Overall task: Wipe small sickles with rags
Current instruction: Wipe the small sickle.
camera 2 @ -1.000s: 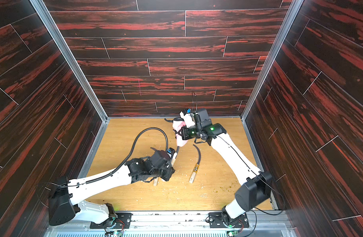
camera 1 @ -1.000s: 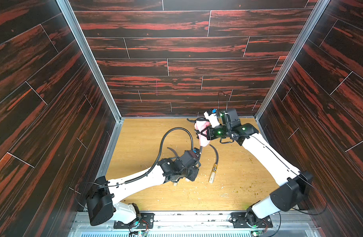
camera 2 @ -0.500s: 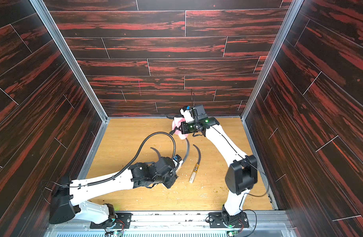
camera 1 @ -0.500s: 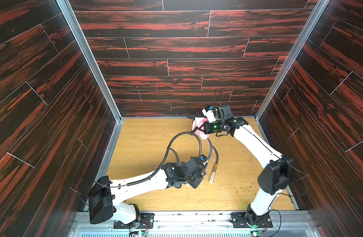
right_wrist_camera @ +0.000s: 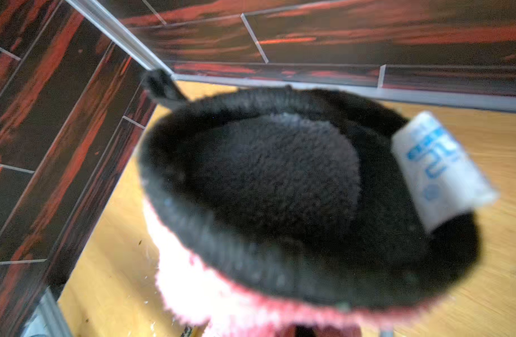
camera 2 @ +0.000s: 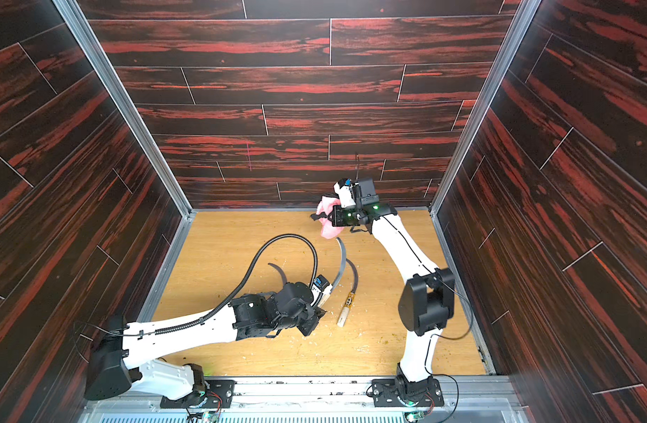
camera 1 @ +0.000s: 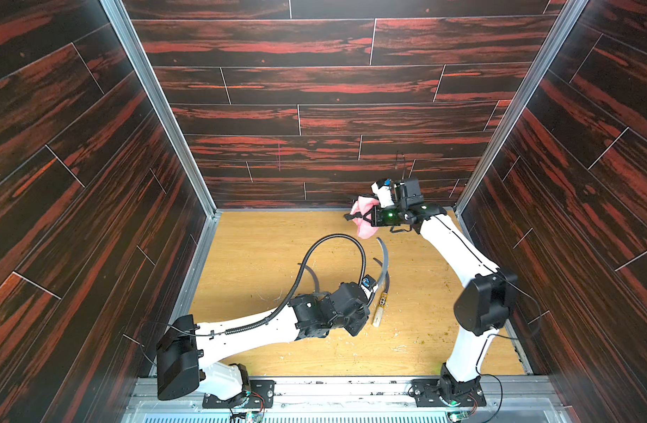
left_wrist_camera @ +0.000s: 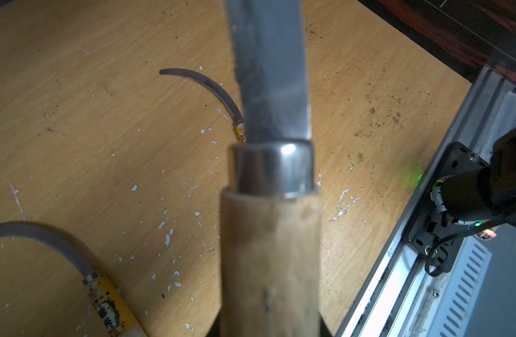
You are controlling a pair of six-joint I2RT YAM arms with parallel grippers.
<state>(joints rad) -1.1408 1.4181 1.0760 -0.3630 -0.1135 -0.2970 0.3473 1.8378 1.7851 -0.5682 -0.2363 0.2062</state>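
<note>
Dark red-streaked plank walls point(camera 1: 314, 91), pale wooden floor point(camera 1: 259, 238)

Looks like a boxed-in robot test cell: wood-grain wall panels point(camera 1: 333, 84), aluminium corner posts point(camera 1: 157, 106), scuffed plywood floor point(camera 1: 263, 241), robot arms point(camera 1: 248, 331) bolted to a front rail point(camera 1: 351, 382).

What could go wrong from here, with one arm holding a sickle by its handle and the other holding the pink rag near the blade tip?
1. The left pincer grips the held sickle only by its handle. Pressure from the rag far out on the blade could twist it in the grip.
2. The rag hangs bunched from the right pincer, so its black loop might snag on the blade.
3. The labelled sickle lies close by and could get knocked.
</note>
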